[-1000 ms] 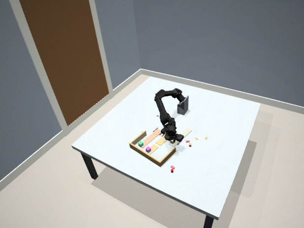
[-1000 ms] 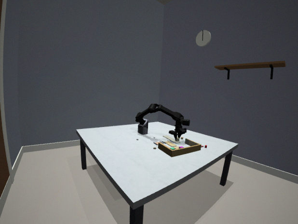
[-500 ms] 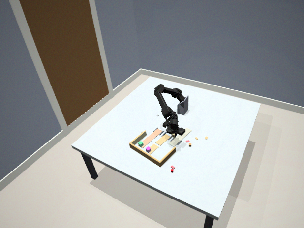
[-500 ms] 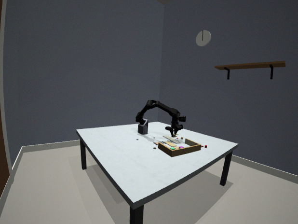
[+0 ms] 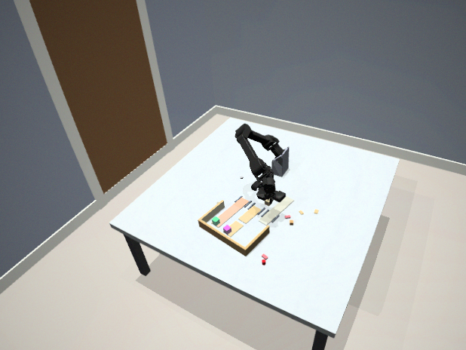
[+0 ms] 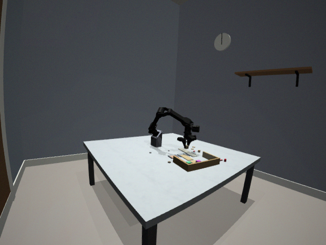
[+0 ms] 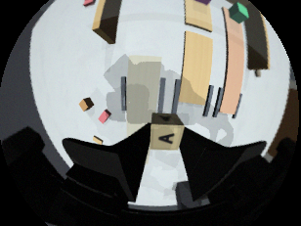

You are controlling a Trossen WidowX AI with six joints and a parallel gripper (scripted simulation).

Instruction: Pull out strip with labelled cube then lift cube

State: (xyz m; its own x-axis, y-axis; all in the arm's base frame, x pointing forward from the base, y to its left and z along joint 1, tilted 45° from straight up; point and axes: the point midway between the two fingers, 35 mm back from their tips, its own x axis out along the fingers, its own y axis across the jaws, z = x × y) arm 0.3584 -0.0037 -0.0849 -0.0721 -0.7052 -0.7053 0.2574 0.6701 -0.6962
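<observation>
My gripper (image 5: 268,201) (image 6: 187,147) (image 7: 163,127) is shut on the tan cube (image 5: 268,202) (image 7: 165,138) marked with a black letter A and holds it up above the table. The pale beige strip (image 5: 277,211) (image 7: 145,92) lies in one piece beyond the open side of the tray, between dark guide rails, with nothing on it. The yellow-tan strip (image 5: 249,214) (image 7: 196,67) is in two pieces with a gap; its far piece (image 5: 236,228) bears a magenta cube (image 5: 227,228) (image 6: 198,161). The salmon strip (image 5: 234,212) (image 7: 233,63) bears a green cube (image 5: 216,221) (image 7: 238,12).
A wooden three-sided wall (image 5: 222,236) (image 6: 201,166) stands around the far ends of the strips. Small orange, red and yellow bits lie to one side, including an orange block (image 5: 291,222) (image 7: 86,104) and a red block (image 5: 263,262) (image 6: 225,160).
</observation>
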